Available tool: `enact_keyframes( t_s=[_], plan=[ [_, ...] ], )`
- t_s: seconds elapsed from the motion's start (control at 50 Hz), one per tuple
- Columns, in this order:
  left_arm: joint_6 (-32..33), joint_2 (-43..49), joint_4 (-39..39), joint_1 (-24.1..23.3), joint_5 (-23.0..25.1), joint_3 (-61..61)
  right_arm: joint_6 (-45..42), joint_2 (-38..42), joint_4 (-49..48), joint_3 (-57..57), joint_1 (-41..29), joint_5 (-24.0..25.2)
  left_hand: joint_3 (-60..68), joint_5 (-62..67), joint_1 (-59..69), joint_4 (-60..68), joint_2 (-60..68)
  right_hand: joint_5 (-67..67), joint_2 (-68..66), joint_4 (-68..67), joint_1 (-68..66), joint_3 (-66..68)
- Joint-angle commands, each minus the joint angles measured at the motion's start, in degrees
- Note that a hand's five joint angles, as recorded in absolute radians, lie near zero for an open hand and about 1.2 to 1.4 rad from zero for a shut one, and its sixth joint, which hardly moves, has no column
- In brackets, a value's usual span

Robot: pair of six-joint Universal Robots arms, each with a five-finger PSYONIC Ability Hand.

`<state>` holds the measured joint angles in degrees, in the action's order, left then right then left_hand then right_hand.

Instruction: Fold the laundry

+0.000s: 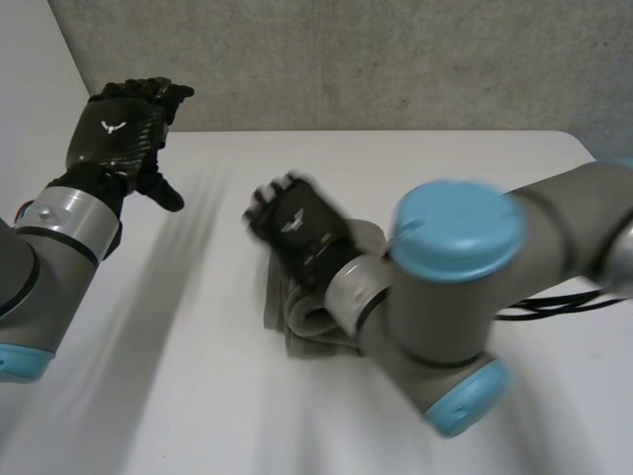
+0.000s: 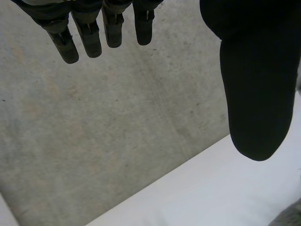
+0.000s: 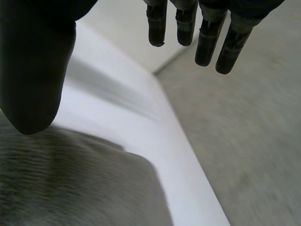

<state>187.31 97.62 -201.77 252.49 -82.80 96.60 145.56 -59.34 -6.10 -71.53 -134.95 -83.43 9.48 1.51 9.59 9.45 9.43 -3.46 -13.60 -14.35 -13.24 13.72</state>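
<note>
Head view: the left hand (image 1: 121, 134) is raised above the far left part of the desk (image 1: 198, 386), close to the wall (image 1: 376, 59) and well apart from the cloth (image 1: 292, 329). Its back faces the camera. The fingers are loosely extended and the thumb is spread to the side. It holds nothing and touches nothing.

Left wrist view agrees. The fingers (image 2: 89, 40) are straight and side by side, and the thumb (image 2: 256, 94) is held wide of them. Wall and desk edge lie beyond the open gap. A grey sliver of cloth (image 2: 290, 217) lies past the thumb tip, apart from the hand.

The right hand (image 1: 295, 230) is near the middle of the desk, back up, over the far edge of the cloth. The cloth is grey and lies on the desk bunched in thick folds, partly under this hand and its wrist. The right arm (image 1: 465, 287) reaches in from the robot's right.

Right wrist view: the fingers (image 3: 207, 42) are straight and point past the cloth's edge toward the wall. The thumb (image 3: 33, 70) is spread wide. The cloth (image 3: 80, 183) lies below the palm and thumb, on the white desk (image 3: 155, 127). Neither fingers nor thumb curl round it or pinch it, so the hand is wide open and holds nothing. Whether the palm touches the cloth cannot be told.
</note>
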Motion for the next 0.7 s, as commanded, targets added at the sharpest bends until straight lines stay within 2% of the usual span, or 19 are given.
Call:
enact_keyframes(
  t_s=[0.02,0.12,0.18,0.22,0.24,0.28,0.38,0.54,0.62,0.68,0.7],
  plan=[
    [-5.55,3.28,-0.02,-3.58,0.01,-2.12,16.86,-8.33,2.84,-6.16,10.14,-0.42,0.52,-1.51,0.41,0.55,0.57,3.46,3.60,4.35,3.24,-3.72],
    [-7.84,9.06,-0.02,-9.27,-0.08,-3.43,21.77,-8.16,9.95,-7.74,17.07,0.54,0.52,-1.51,0.41,0.55,0.57,3.46,3.60,4.35,3.24,-3.72],
    [-7.84,11.10,-0.02,-10.96,-0.17,-3.70,23.10,-7.02,10.49,-7.66,17.88,1.16,0.52,-1.51,0.41,0.55,0.57,3.46,3.60,4.35,3.24,-3.72],
    [-7.75,15.48,-0.02,-13.94,-0.17,-4.22,26.16,-4.39,10.84,-7.05,18.93,3.78,0.52,-1.51,0.41,0.55,0.57,3.46,3.60,4.35,3.24,-3.72],
    [-7.75,15.50,-0.02,-13.95,-0.17,-4.23,26.18,-4.38,10.84,-7.04,18.93,3.80,0.52,-1.51,0.41,0.55,0.57,3.46,3.60,4.35,3.24,-3.72],
    [-7.40,20.13,-0.03,-16.31,-0.43,-5.19,29.07,-2.28,10.76,-6.69,19.54,7.91,0.52,-1.51,0.41,0.55,0.57,3.46,3.60,4.35,3.24,-3.72],
    [-7.05,25.77,0.06,-17.99,-0.69,-6.59,31.19,1.58,10.58,-6.43,19.55,12.14,0.52,-1.51,0.41,0.55,0.57,3.46,3.60,4.35,3.24,-3.72],
    [-7.05,27.02,0.41,-17.82,-0.78,-8.09,30.40,7.39,10.49,-4.67,18.67,12.24,0.52,-1.51,0.41,0.55,0.57,3.46,3.60,4.35,3.24,-3.72],
    [-7.05,25.52,0.68,-17.47,-0.69,-8.36,30.40,7.22,11.02,-3.61,18.49,12.15,0.52,-1.51,0.41,0.55,0.57,3.46,3.60,4.35,3.24,-3.72],
    [-6.96,22.35,0.85,-17.29,-0.69,-7.83,30.31,3.62,11.28,-3.26,18.49,12.15,0.52,-1.51,0.41,0.55,0.57,3.46,3.60,4.35,3.24,-3.72],
    [-6.96,20.44,0.94,-17.20,-0.69,-7.57,30.40,0.14,11.37,-3.44,18.93,12.06,0.52,-1.51,0.41,0.55,0.57,3.46,3.60,4.35,3.24,-3.72]
  ],
)
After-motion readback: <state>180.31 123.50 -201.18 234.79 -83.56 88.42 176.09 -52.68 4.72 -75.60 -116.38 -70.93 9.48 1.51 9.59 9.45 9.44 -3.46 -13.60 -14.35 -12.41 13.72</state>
